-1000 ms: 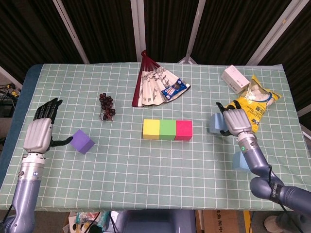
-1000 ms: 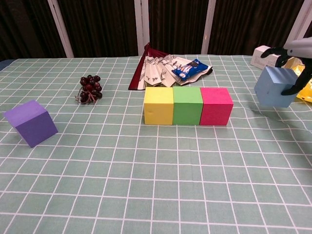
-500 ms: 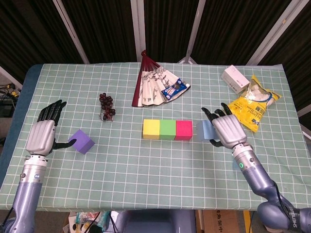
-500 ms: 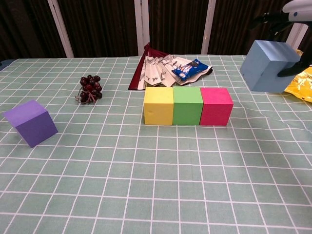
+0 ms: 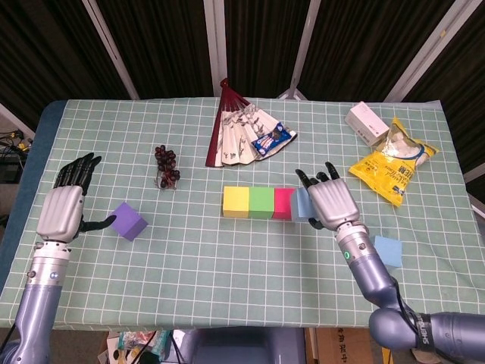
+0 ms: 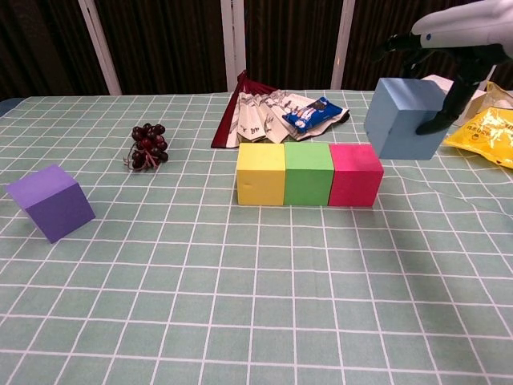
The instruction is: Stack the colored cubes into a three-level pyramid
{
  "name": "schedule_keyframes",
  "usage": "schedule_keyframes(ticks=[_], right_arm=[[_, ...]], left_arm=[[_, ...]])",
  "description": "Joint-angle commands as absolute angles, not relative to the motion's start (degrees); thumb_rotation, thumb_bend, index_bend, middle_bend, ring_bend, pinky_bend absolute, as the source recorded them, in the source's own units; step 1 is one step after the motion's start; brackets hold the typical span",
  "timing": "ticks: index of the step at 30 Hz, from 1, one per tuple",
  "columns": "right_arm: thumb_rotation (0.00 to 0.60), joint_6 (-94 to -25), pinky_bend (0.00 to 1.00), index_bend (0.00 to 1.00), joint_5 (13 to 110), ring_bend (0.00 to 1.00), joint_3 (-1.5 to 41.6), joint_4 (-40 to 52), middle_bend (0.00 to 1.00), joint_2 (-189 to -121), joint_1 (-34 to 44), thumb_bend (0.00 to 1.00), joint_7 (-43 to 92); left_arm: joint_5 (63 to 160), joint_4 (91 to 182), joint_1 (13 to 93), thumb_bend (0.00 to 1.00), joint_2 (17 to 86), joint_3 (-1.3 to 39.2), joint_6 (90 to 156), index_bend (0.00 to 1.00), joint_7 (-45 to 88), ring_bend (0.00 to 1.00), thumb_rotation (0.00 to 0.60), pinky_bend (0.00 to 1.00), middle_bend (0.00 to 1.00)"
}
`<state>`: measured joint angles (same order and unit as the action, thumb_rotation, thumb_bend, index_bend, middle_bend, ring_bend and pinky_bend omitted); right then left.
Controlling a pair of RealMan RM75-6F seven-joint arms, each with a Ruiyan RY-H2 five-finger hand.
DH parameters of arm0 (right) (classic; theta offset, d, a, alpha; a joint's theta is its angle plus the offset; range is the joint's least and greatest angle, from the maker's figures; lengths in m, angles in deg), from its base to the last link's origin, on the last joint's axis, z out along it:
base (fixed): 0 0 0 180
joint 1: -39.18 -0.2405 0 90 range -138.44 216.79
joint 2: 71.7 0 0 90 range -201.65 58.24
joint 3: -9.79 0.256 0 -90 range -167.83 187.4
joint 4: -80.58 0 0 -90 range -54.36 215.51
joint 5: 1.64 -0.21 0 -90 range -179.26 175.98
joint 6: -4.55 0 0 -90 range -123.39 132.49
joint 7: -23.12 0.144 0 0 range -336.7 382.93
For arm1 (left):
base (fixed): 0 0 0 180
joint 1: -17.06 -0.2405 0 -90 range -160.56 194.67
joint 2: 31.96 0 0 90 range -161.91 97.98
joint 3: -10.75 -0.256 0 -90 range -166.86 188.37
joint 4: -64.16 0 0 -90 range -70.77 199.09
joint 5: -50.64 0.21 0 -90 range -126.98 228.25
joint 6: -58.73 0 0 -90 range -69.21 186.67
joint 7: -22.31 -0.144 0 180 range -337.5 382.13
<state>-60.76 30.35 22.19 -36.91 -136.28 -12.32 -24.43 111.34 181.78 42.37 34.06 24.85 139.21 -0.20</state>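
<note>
Six cubes: three-cube row [image 6: 309,173], two blue [image 6: 405,118] [image 5: 388,251], one purple [image 6: 50,202].

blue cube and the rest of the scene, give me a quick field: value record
base row: yellow cube, green cube, pink cube, side by side on the table
blue cube: held in the air by the right hand, just right of the pink cube
second blue cube: on the table, right side
purple cube: tilted, by the left hand
levels built: one
</note>
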Motion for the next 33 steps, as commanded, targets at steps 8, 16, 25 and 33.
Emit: schedule_keyframes(ticks=[8, 16, 25, 33], right_arm=[[0.600, -72.17, 0.00, 0.09, 7.01, 0.22, 30.38, -36.42, 0.44, -146.24, -22.35, 0.28, -29.51], [0.600, -74.33, 0.00, 0.09, 5.22, 0.23, 31.80, -34.69, 0.44, -148.28, -24.56, 0.28, -30.07], [0.600, -71.41, 0.00, 0.09, 11.32, 0.23, 28.87, -32.25, 0.44, -149.22, -24.49, 0.28, -29.45], [0.600, -68.47, 0.00, 0.09, 14.04, 0.23, 27.26, -28.54, 0.44, -150.36, -24.71, 0.28, -28.85]], left_arm=[[110.98, 182.75, 41.78, 0.12, 32.17, 25.82, 138.61, 0.00, 2.90, 0.00, 0.600, 0.00, 0.01], [110.53, 182.56, 41.83, 0.12, 31.83, 25.97, 138.00, 0.00, 3.76, 0.00, 0.600, 0.00, 0.01], [110.00, 182.32, 41.99, 0.12, 31.78, 25.98, 137.61, 0.00, 3.90, 0.00, 0.600, 0.00, 0.01], [109.69, 182.20, 42.12, 0.12, 31.87, 25.90, 137.49, 0.00, 3.72, 0.00, 0.600, 0.00, 0.01]])
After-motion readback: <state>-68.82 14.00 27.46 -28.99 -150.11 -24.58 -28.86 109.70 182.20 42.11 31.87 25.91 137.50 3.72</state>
